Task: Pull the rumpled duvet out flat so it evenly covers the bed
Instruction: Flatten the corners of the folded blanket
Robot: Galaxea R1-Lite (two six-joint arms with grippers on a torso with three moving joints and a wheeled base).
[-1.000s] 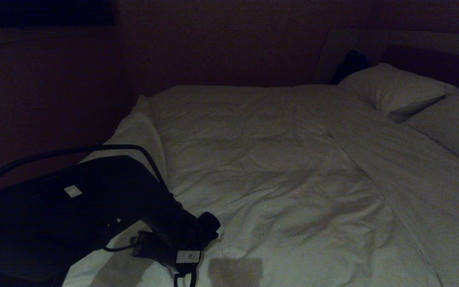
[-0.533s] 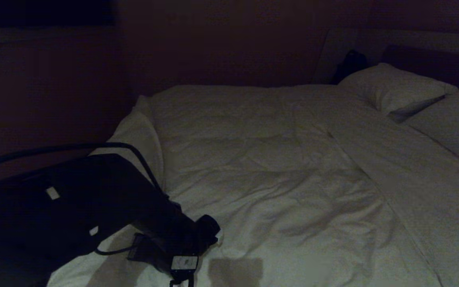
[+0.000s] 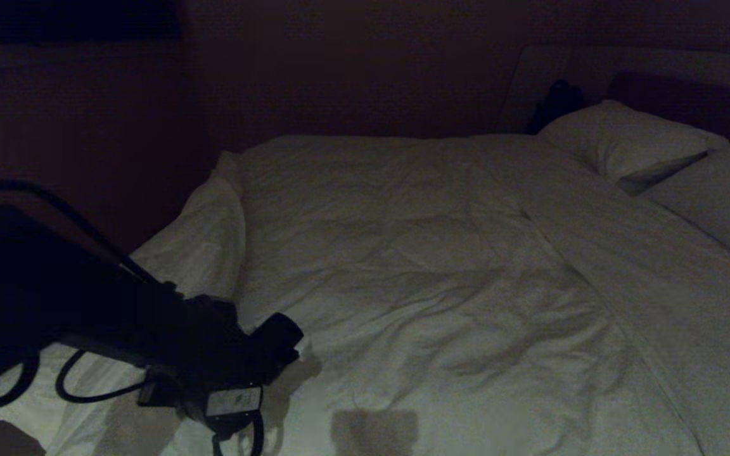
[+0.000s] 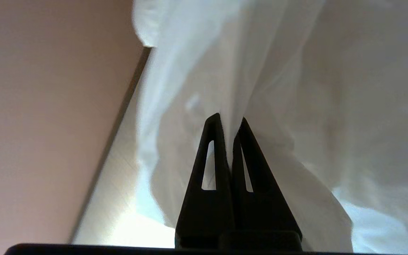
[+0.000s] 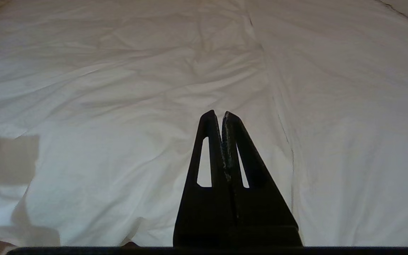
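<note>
- The left gripper (image 4: 230, 122) is pinched tight on a fold of the white duvet (image 3: 416, 266), near the robot at the bed's left side.
- To do this step well, I think it should pull slowly and straight out toward the edge, so the cloth does not slip free.
- The right gripper (image 5: 218, 115) is closed on nothing and hangs above the duvet.
- The duvet lies over most of the bed (image 3: 675, 329), creased in the middle.
- Far off, two pillows (image 3: 625, 139) sit by the headboard (image 3: 688, 95). Nothing blocks the pull.
</note>
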